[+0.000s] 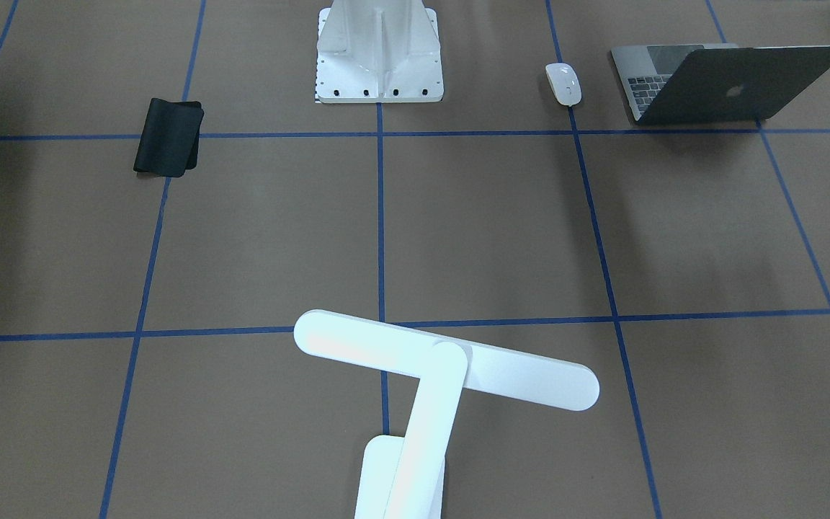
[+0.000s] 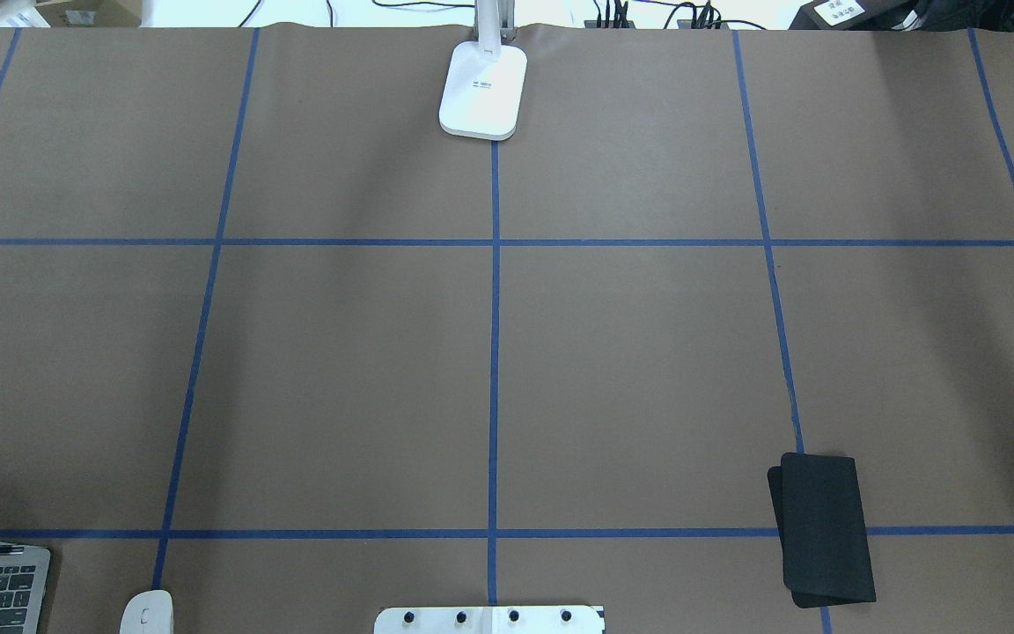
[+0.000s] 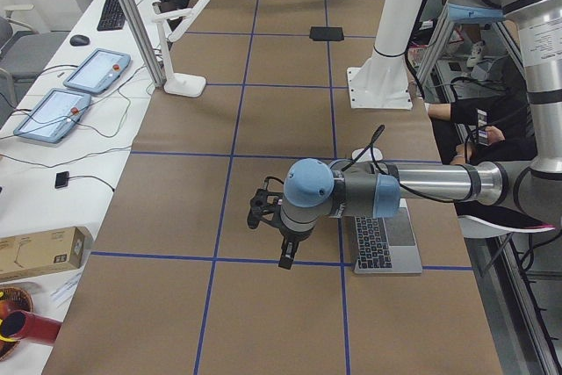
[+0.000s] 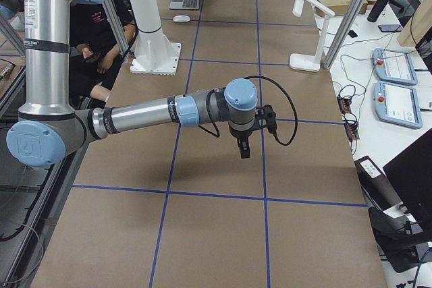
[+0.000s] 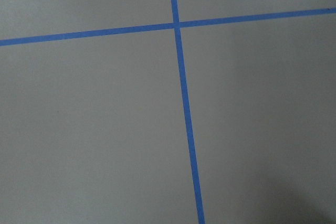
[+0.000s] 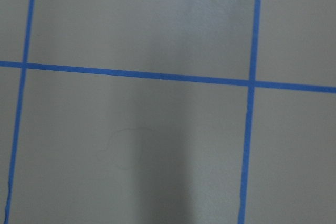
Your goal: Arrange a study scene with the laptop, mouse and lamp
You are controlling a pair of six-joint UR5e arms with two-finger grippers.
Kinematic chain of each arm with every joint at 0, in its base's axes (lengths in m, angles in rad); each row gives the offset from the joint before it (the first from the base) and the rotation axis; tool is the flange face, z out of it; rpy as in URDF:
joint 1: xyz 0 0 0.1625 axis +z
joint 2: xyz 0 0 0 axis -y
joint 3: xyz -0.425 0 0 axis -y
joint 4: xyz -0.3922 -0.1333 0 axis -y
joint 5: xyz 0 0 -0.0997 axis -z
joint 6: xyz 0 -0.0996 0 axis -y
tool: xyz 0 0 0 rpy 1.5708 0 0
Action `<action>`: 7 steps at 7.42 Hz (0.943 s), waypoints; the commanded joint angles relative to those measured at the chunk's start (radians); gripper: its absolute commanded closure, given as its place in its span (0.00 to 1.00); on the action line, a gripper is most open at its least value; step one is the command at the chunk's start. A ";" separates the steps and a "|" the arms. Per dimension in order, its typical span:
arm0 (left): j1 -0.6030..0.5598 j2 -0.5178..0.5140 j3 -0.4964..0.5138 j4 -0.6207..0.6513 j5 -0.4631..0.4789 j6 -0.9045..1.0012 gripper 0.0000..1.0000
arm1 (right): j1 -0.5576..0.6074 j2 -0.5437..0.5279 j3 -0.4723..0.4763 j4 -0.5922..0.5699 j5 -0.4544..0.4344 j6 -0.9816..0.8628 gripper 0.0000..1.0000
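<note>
The thin grey metal laptop is sitting open at the robot's left end of the counter, with the glossy white oval mouse just beside it. The white bar-headed lamp is standing at the far edge. The left pincer and right pincer are hanging over matte brown paper; I cannot tell whether either is apart or together.

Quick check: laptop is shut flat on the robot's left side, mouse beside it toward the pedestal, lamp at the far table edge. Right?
Not quite. The laptop is open, lid raised and keys showing, as the exterior front-facing view shows. The rest holds: it sits on the robot's left, the mouse beside it toward the pedestal, the lamp at the far edge.
</note>
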 commanded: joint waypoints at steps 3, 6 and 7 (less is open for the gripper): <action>0.033 0.120 -0.085 0.006 0.003 0.362 0.00 | -0.144 -0.017 0.042 0.031 -0.005 0.002 0.00; 0.053 0.151 -0.217 0.194 -0.040 0.406 0.00 | -0.209 -0.016 0.042 0.032 -0.033 0.001 0.00; 0.053 0.151 -0.295 0.316 -0.042 0.407 0.00 | -0.209 -0.016 0.042 0.032 -0.033 0.001 0.00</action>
